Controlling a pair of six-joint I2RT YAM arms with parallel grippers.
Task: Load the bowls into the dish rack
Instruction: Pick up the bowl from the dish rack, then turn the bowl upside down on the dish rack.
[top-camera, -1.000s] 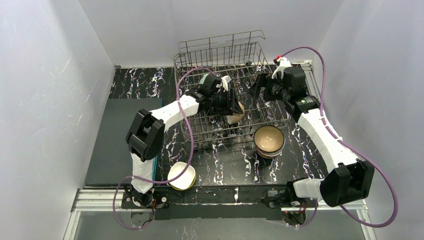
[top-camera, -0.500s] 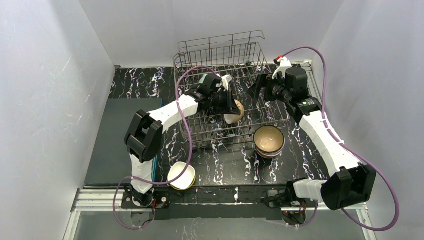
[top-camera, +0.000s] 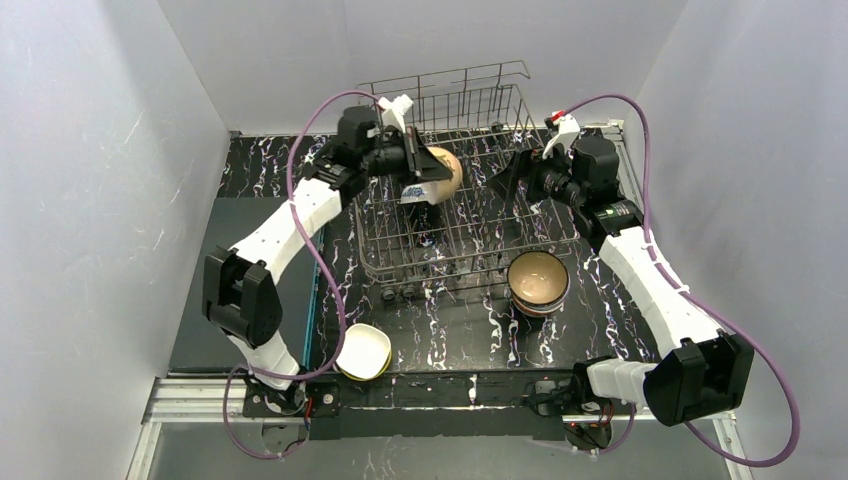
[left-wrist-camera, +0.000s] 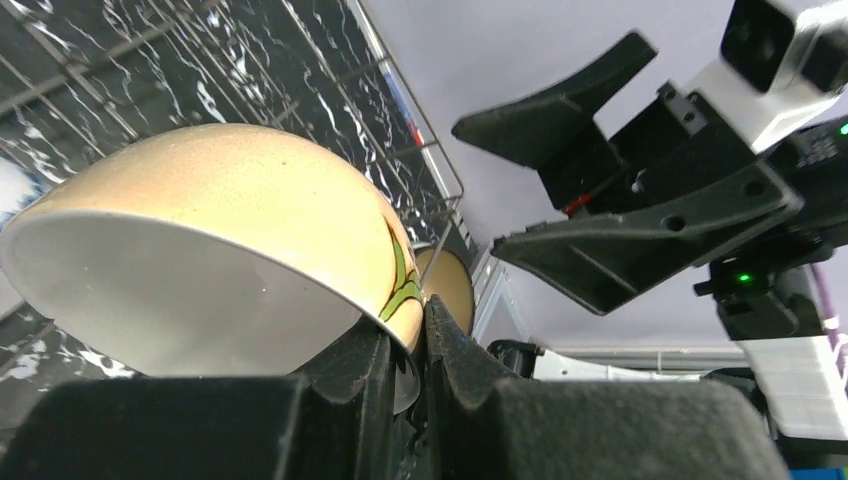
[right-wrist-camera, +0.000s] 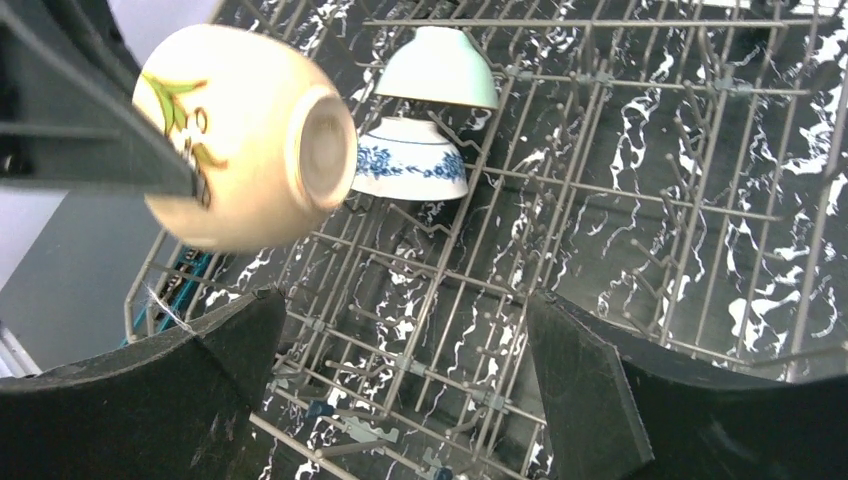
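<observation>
Tan glazed ceramic, finely speckled, with a white inside and a green leaf painted on its side: such was the bowl (left-wrist-camera: 220, 200) that the left gripper (left-wrist-camera: 405, 345) pinched by the rim, one matte black finger on the inner wall and the other on the outer. In the top view this bowl hung in the upper middle of the frame, turned on its side, in the air over the middle of the dish rack (top-camera: 440, 275). The rack was a square basket of thin grey metal wire with a grid floor and upright tines. Among the tines, at the top of the right wrist view, sat a mint bowl (right-wrist-camera: 440, 65) and a white bowl with blue pattern (right-wrist-camera: 408, 160), near each other. The right gripper (right-wrist-camera: 420, 380) had its broad black fingers spread far apart with nothing between them, above the rack floor. On the black marbled table (top-camera: 450, 335), a stack of bowls (top-camera: 538, 282) sat just beside the rack's near right corner, and a pale yellow-green bowl (top-camera: 362, 352) rested lower, left of centre.
</observation>
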